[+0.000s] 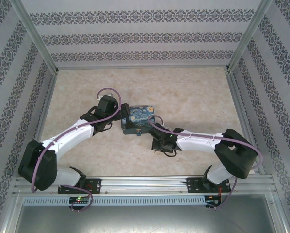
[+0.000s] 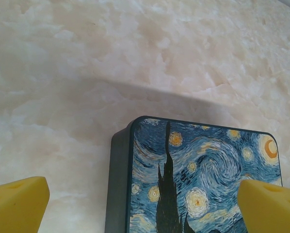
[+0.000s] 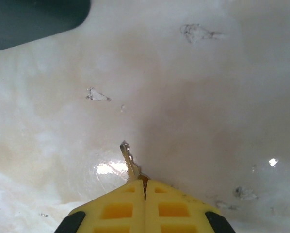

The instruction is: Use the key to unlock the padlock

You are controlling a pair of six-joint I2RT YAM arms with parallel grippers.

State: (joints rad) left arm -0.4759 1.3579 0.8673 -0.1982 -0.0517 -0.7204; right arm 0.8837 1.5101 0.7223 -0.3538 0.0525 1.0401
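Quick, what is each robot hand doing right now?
Left end effector: open, holding nothing, its fingers either side of the painted box.
Right end effector: closed on the key.

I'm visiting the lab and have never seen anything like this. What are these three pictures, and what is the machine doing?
The wide picture looks down from above on two white robot arms bolted at the near edge of a pale marble-patterned table. The other two pictures come from small cameras on each arm's wrist, so you see that arm's own yellow fingers.

On the table lies a dark box with a blue-and-yellow Starry Night print. A small metal piece juts from its near side, probably the padlock, too small to be sure.

The left gripper is open, its yellow fingers wide apart above the box.

The right gripper is pinched shut on a thin brass-coloured metal key, whose tip pokes out over the table.
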